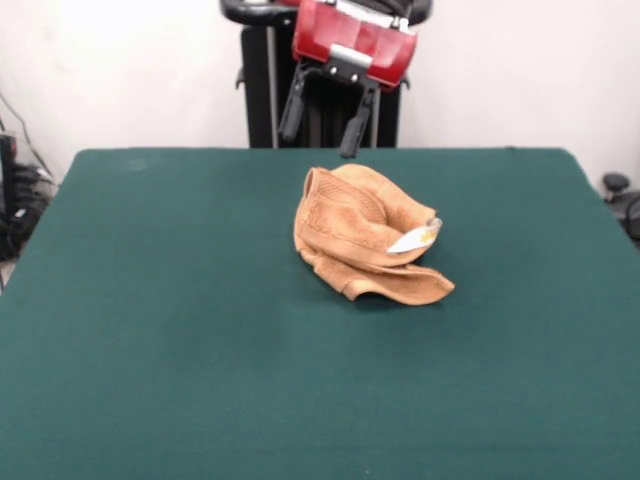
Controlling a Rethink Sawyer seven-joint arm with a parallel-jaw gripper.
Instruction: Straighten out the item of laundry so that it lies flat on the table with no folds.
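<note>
- Table (150, 380): dark green top fills the near part of the front view, bare up to the cloth; nothing else on it.
- Towel (365, 235): tan-orange terry, sits approx mid-table, a bit right of centre and toward the far half. Well clear of all table edges.
- Towel state: crumpled into a bunched heap, several layers rolled/curled over each other. Left side stands up as a curved wall w/ a woven border band showing; a flap sticks out low at front-right, lying on the felt.
- Tag (415, 239): small white tag pokes out on the right side of the heap, angled up.
- Gripper (325, 125): hangs above the table's far edge, behind and above the towel, not touching it. The two black fingers are spread w/ a clear gap, nothing between them, so jaws released and empty.
- Red wrist housing (355, 40) above the fingers, tilted slightly.
- Progress: basically zero done. No part of the cloth is spread flat, corners can't be told apart, folds everywhere.
- Left to do, as I judge it: come down, grab an edge or corner (raised left rim looks easiest), pull layers apart, prob. several pulls before it lies flat w/o folds.
</note>
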